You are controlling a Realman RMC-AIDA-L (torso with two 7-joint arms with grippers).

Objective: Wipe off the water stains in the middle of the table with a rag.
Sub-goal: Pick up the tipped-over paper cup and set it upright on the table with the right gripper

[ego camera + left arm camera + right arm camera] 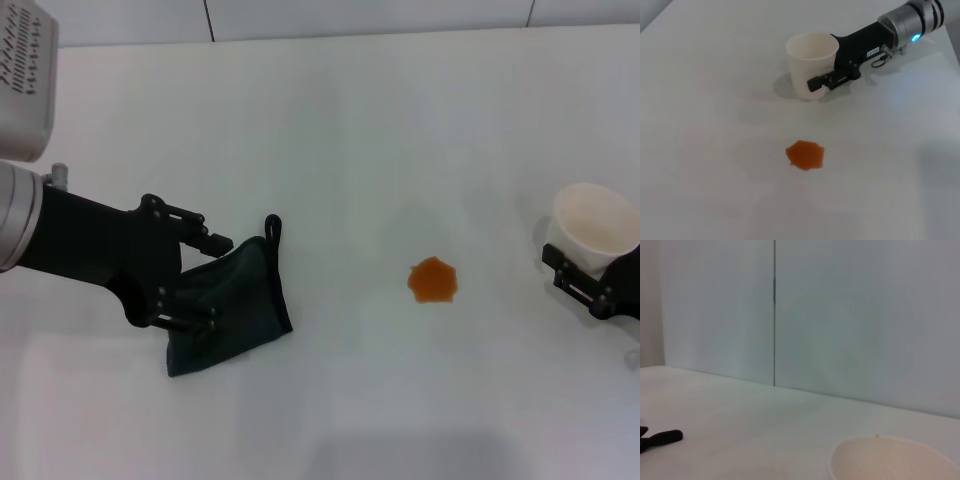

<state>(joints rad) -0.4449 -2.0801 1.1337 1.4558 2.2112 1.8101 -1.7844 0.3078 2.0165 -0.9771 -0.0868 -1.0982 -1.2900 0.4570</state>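
**Q:** Dark blackish-green cloth, left of centre in the head view: what holds it?

**A:** The rag (232, 305) lies flat on the white table (330, 150), with a thin cord loop at its far corner. The left gripper (195, 280) is at the rag's left edge, one finger above the far edge and one over the near part of the cloth. The fingers straddle the cloth with a wide gap between them; whether they pinch any fabric cannot be told from this view.

**Q:** Where is the stain relative to that gripper?

**A:** The orange-amber water stain (433, 280) sits near mid-table, well apart from the rag and to its right, at about the same depth on the table. The coming wipe, as judged, turns on a sideways sweep from the robot's left toward its right. In the left wrist view the stain (805, 154) lies ahead of the camera.

**Q:** Which arm is nearer the stain?

**A:** The right gripper (585, 285) is the closer of the two, but it is beside the white paper cup (598, 228) at the table's right edge. In the left wrist view the right gripper (832, 81) has its fingers at the cup's (811, 62) side; contact cannot be confirmed. The left arm has the rag, so the wipe probably falls to it.
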